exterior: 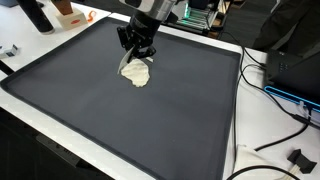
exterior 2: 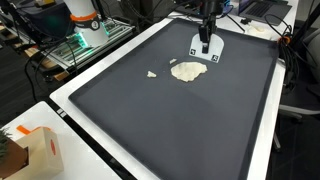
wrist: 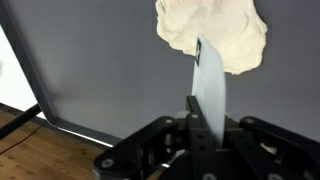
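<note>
The claw (wrist: 203,120) clamps a thin scraper blade (wrist: 208,85) clear of the dough lump (wrist: 215,35). Sticky dough could cling and lift with it, or twist the blade loose.

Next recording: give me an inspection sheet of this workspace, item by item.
Surface: large dark mat lying on a white table.
Job's things: pale dough lump towards one end of the mat; flat white blade, its tip at the dough in the wrist view.
Clutter: two small dough scraps lying apart from the lump.
Grippers: claw shut on the blade, just above the dough.
Cables: black cables on the table, off the mat.
Surroundings: cardboard box by a table corner; wooden floor beyond the table edge.
</note>
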Robot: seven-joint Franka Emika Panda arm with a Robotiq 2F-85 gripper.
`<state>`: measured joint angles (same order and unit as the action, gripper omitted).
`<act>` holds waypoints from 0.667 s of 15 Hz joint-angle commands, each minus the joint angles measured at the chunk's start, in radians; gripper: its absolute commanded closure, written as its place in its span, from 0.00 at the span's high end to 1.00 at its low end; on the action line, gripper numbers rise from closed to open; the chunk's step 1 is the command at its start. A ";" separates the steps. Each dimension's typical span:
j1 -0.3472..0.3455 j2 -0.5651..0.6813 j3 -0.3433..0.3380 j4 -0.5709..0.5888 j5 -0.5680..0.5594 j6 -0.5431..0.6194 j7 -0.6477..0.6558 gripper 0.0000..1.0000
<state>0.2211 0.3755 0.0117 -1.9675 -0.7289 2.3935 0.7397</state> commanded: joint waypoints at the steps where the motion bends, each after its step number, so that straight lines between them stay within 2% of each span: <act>1: -0.050 -0.073 0.005 -0.107 0.041 0.182 -0.080 0.01; 5: -0.102 -0.098 0.014 -0.179 0.198 0.368 -0.240 0.01; 7: -0.126 -0.104 0.031 -0.212 0.349 0.429 -0.372 0.01; 10: -0.182 -0.101 0.101 -0.236 0.598 0.460 -0.582 0.01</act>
<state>0.0966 0.3004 0.0438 -2.1479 -0.3216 2.8165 0.3262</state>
